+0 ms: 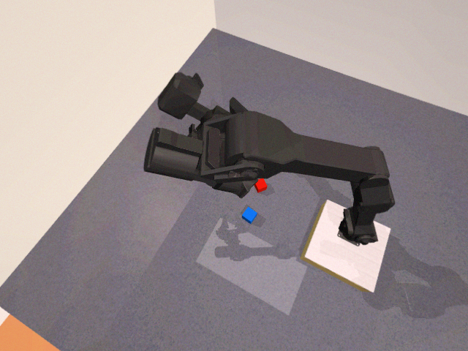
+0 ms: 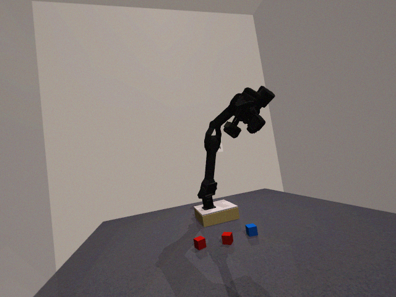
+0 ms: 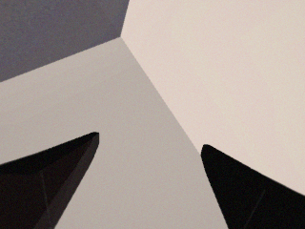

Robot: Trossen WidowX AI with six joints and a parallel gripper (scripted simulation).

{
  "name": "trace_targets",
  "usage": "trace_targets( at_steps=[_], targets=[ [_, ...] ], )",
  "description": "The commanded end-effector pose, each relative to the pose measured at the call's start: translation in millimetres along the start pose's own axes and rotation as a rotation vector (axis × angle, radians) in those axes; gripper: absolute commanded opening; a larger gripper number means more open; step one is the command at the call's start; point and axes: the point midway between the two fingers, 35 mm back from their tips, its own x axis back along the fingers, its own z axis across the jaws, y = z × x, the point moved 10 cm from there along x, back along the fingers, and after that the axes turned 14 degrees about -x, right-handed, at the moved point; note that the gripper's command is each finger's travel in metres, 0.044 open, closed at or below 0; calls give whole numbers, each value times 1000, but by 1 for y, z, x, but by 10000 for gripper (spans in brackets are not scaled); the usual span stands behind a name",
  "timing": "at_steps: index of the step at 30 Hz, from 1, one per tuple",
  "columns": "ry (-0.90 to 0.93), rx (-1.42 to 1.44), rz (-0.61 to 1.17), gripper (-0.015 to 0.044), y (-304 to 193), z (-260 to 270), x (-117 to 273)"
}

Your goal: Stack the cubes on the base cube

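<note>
Three cubes sit well apart on the dark gray tabletop point(image 1: 124, 287) point(image 2: 304, 255): a blue cube point(image 1: 249, 214) point(image 2: 251, 230), a middle red cube point(image 1: 260, 185) point(image 2: 227, 238) and an outer red cube point(image 2: 200, 242), the last out of sight in the top view. None is stacked on another; which one is the fixed base I cannot tell. The gripper point(image 3: 152, 143) is spread wide with nothing between its fingers. The black arm point(image 1: 325, 154) point(image 2: 210, 164) stands on a white-topped block point(image 1: 340, 270) point(image 2: 220, 218) and reaches high above the cubes.
</note>
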Motion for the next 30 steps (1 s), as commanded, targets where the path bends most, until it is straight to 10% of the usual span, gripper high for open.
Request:
trace_targets(
  at_steps=[1, 6, 30],
  targets=[
    [5, -8, -2, 374, 0, 1, -1],
    [138, -219, -29, 265, 5, 18, -38],
    [976, -1553, 494, 265, -28, 170, -187]
  ],
)
